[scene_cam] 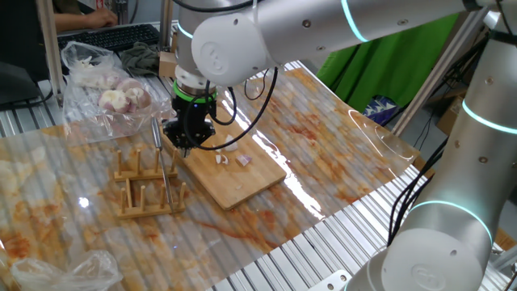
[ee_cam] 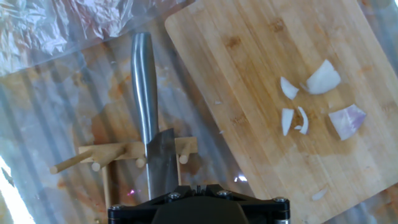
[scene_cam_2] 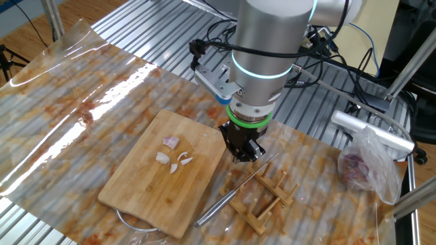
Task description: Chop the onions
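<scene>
The silver arm's black two-finger gripper (scene_cam_2: 243, 154) points straight down just off the edge of the pale rectangular bamboo chopping board (scene_cam_2: 139, 190), over the end of a knife with a long polished steel handle (scene_cam_2: 219, 207). In the hand view the steel handle (ee_cam: 143, 87) runs straight away from the camera and the knife's blade end disappears under the black gripper body at the bottom of the picture; the fingertips themselves are hidden there, so the pictures alone do not show the jaws, but they are fully closed, and whether they actually pinch the knife cannot be told. The knife lies across a small light wooden peg rack (scene_cam_2: 269, 197), which stands on the table just beside the board. The onions (ee_cam: 314, 102), a few small glossy white pieces with a purplish tinge on the largest, lie loose in a close cluster on the board, well clear of the gripper; in the other fixed view they sit near the board's middle (scene_cam_2: 174, 158). The table is covered with a clear, wrinkled plastic sheet (scene_cam_2: 75, 102) stained orange-brown. At the table's edge a crumpled transparent plastic bag (scene_cam: 101, 89) holds several larger pinkish-white bulbs.
</scene>
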Controlling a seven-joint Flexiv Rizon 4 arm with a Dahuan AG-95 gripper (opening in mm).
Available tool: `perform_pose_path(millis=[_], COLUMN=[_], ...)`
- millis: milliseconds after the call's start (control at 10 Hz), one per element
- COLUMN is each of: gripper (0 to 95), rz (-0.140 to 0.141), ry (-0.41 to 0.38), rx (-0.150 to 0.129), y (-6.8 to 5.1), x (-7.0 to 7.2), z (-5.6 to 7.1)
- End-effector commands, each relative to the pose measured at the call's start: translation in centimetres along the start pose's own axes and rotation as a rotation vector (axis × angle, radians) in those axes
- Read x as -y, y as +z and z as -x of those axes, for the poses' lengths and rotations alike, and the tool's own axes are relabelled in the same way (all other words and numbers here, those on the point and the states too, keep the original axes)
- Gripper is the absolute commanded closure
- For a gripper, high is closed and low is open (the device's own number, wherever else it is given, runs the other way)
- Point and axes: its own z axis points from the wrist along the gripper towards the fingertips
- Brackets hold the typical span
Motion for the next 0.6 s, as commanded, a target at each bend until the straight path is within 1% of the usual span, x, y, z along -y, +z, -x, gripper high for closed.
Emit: perform_pose_path(millis=[100, 400, 600], gripper=[95.0, 95.0, 95.0], rz=[-0.002, 0.001, 0.009], ry=[0.002, -0.002, -0.015], rx=[0.003, 0.006, 0.002], y=[0.11, 0.18, 0.18], x=[0.05, 0.08, 0.08], z=[-0.01, -0.15, -0.15])
